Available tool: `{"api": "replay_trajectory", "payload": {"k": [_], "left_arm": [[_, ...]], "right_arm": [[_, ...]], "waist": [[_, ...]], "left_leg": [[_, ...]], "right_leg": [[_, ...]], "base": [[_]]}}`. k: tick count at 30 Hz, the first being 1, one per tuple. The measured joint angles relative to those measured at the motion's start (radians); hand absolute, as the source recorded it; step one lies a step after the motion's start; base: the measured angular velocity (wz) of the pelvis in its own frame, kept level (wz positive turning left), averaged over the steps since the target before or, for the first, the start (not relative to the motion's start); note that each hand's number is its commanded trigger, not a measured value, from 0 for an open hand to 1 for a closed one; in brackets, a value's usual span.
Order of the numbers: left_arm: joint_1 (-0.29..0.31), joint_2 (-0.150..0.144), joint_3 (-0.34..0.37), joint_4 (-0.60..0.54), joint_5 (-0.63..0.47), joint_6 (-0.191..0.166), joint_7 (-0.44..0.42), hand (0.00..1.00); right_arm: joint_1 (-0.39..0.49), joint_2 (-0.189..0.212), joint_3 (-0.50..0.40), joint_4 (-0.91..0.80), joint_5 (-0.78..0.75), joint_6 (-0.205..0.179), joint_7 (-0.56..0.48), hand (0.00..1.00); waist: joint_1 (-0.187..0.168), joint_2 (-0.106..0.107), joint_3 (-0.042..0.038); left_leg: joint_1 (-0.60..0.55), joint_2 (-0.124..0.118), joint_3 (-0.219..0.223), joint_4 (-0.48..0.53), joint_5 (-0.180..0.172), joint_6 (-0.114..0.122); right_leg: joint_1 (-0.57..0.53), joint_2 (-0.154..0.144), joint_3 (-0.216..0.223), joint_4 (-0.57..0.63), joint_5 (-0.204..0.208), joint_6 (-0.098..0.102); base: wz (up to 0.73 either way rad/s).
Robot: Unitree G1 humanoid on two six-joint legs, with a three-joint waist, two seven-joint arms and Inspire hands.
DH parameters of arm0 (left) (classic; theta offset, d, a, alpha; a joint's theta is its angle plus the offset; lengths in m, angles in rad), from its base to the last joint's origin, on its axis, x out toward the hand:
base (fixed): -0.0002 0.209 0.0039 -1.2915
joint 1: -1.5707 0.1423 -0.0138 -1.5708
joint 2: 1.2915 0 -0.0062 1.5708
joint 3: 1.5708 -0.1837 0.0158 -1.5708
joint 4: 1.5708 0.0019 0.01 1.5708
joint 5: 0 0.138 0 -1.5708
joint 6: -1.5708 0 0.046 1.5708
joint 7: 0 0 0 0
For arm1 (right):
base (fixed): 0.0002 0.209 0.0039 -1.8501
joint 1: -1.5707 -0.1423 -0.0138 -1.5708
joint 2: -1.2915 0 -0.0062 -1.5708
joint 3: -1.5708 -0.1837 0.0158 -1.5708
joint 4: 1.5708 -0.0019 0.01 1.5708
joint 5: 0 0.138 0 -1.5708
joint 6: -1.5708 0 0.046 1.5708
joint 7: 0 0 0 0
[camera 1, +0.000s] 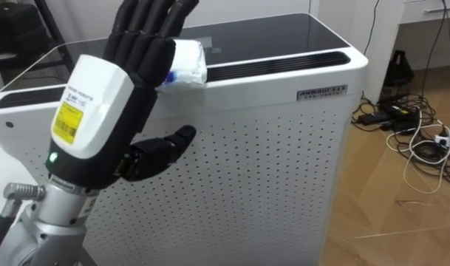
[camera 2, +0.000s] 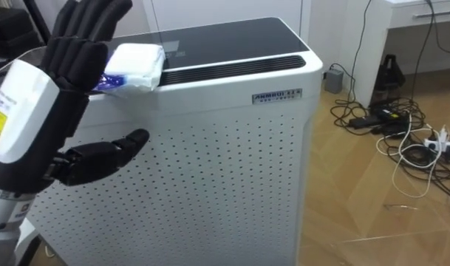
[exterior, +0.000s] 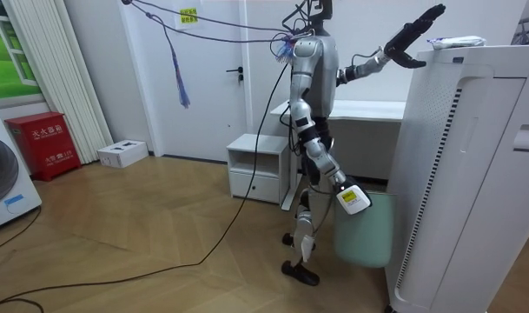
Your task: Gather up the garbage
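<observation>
With left hand (camera 1: 99,103) opened flat and gripping nothing, reaching up to the purifier's (camera 1: 269,170) top front edge.
Going for the garbage (camera 1: 186,65), a crumpled white wad lying on the purifier's top right at that edge, just behind the hand; spreading fingers (camera 1: 147,22) straight and thumb wide, probably to get around the wad before closing. Hanging the right hand (exterior: 352,199) low beside the purifier, holding the bin (exterior: 368,230), likely waiting for the drop.

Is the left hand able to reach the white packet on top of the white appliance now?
Probably yes. The left hand, fingers straight, is raised right beside the white packet, which lies at the near edge of the white appliance's top. Nothing stands between them. Whether they already touch, I cannot tell.
</observation>
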Motion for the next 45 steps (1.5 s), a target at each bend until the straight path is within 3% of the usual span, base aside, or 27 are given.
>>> {"api": "replay_trajectory", "payload": {"k": [2, 5, 16, 19, 25, 29, 30, 31, 32, 33, 34, 36, 38, 42, 45], "left_arm": [[-0.033, 0.000, -0.001, 0.029, -0.003, 0.000, -0.001, 0.00], [-0.074, 0.000, -0.002, 0.063, -0.018, 0.028, -0.022, 0.00], [-0.078, 0.012, -0.002, 0.104, -0.089, 0.043, -0.094, 0.00], [-0.078, 0.029, -0.003, 0.114, -0.117, 0.050, -0.111, 0.00], [-0.096, 0.069, -0.009, 0.146, -0.196, 0.077, -0.226, 0.00], [-0.120, 0.070, -0.011, 0.152, -0.195, 0.100, -0.299, 0.00], [-0.127, 0.070, -0.011, 0.152, -0.195, 0.105, -0.315, 0.14], [-0.129, 0.070, -0.011, 0.152, -0.195, 0.107, -0.323, 0.18], [-0.131, 0.070, -0.011, 0.154, -0.195, 0.111, -0.334, 0.34], [-0.131, 0.070, -0.011, 0.154, -0.195, 0.114, -0.347, 0.60], [-0.132, 0.070, -0.011, 0.154, -0.196, 0.114, -0.352, 0.69], [-0.135, 0.071, -0.011, 0.152, -0.196, 0.114, -0.371, 1.00], [-0.138, 0.071, -0.010, 0.146, -0.196, 0.114, -0.377, 1.00], [-0.178, 0.075, 0.004, 0.144, -0.220, 0.115, -0.382, 1.00], [-0.185, 0.103, 0.015, 0.143, -0.303, 0.124, -0.396, 1.00]], "right_arm": [[-0.003, 0.000, 0.000, 0.000, 0.000, 0.001, 0.000, 1.00], [-0.005, 0.000, 0.000, 0.000, 0.000, 0.007, 0.002, 1.00], [-0.005, 0.000, 0.000, -0.020, 0.001, 0.027, 0.021, 1.00], [-0.005, -0.002, 0.000, -0.026, 0.000, 0.033, 0.027, 1.00], [-0.005, -0.008, 0.001, -0.031, -0.008, 0.043, 0.034, 1.00], [-0.007, -0.009, 0.001, -0.040, -0.008, 0.044, 0.035, 1.00], [-0.008, -0.010, 0.001, -0.040, -0.008, 0.044, 0.034, 1.00], [-0.008, -0.010, 0.001, -0.040, -0.008, 0.044, 0.034, 1.00], [-0.008, -0.010, 0.001, -0.040, -0.008, 0.048, 0.034, 1.00], [-0.008, -0.010, 0.001, -0.040, -0.008, 0.056, 0.034, 1.00], [-0.008, -0.010, 0.001, -0.040, -0.008, 0.059, 0.034, 1.00], [-0.008, -0.010, 0.001, -0.040, -0.008, 0.066, 0.034, 1.00], [-0.008, -0.009, 0.001, -0.040, -0.008, 0.066, 0.035, 1.00], [-0.008, -0.015, 0.001, -0.051, -0.009, 0.077, 0.036, 1.00], [-0.008, -0.015, 0.000, -0.067, -0.018, 0.088, 0.035, 1.00]], "waist": [[0.000, 0.006, -0.0030], [-0.001, 0.009, -0.0023], [-0.002, 0.027, -0.0061], [-0.002, 0.033, -0.0092], [0.002, 0.042, -0.0040], [0.014, 0.037, -0.0005], [0.016, 0.035, 0.0010], [0.017, 0.035, 0.0024], [0.017, 0.034, 0.0030], [0.018, 0.034, 0.0031], [0.018, 0.034, 0.0030], [0.021, 0.035, 0.0026], [0.023, 0.036, 0.0018], [0.027, 0.048, -0.0084], [0.024, 0.058, -0.0107]], "left_leg": [[-0.001, 0.000, 0.001, 0.000, 0.000, 0.000], [-0.001, 0.000, 0.006, 0.000, 0.000, 0.000], [-0.002, 0.003, 0.023, -0.001, 0.000, 0.000], [-0.001, 0.004, 0.030, 0.000, 0.000, 0.000], [-0.003, 0.004, 0.039, 0.001, 0.003, 0.000], [-0.017, 0.002, 0.048, 0.002, 0.007, -0.001], [-0.020, 0.001, 0.050, 0.002, 0.008, -0.001], [-0.020, 0.001, 0.050, 0.002, 0.009, -0.001], [-0.021, 0.001, 0.050, 0.002, 0.009, -0.001], [-0.021, 0.001, 0.050, 0.001, 0.009, -0.001], [-0.022, 0.001, 0.050, 0.001, 0.009, -0.001], [-0.026, 0.001, 0.047, 0.002, 0.009, -0.001], [-0.028, 0.000, 0.047, 0.002, 0.009, -0.001], [-0.030, -0.001, 0.043, 0.002, 0.010, 0.001], [-0.022, -0.001, 0.043, 0.001, 0.011, 0.001]], "right_leg": [[0.000, 0.001, 0.000, -0.001, 0.001, 0.000], [0.000, 0.001, 0.002, -0.002, 0.002, 0.000], [-0.003, 0.000, 0.001, -0.001, 0.004, 0.000], [-0.004, -0.001, 0.003, 0.002, 0.004, -0.001], [-0.015, -0.004, 0.009, 0.020, 0.004, -0.001], [-0.040, -0.004, 0.021, 0.040, 0.002, -0.003], [-0.047, -0.002, 0.023, 0.047, 0.001, -0.003], [-0.047, -0.002, 0.023, 0.048, 0.001, -0.003], [-0.048, -0.002, 0.024, 0.048, 0.001, -0.003], [-0.048, -0.001, 0.024, 0.048, 0.001, -0.003], [-0.048, -0.001, 0.024, 0.048, 0.001, -0.003], [-0.050, -0.001, 0.023, 0.045, 0.001, -0.003], [-0.050, -0.001, 0.022, 0.043, 0.001, -0.003], [-0.048, -0.002, 0.022, 0.033, 0.003, -0.001], [-0.042, -0.004, 0.017, 0.031, 0.003, -0.001]], "base": [[-0.02], [0.00], [0.00], [-0.03], [-0.01], [-0.09], [0.00], [0.00], [0.00], [0.00], [0.00], [0.00], [0.04], [0.03], [0.00]]}}
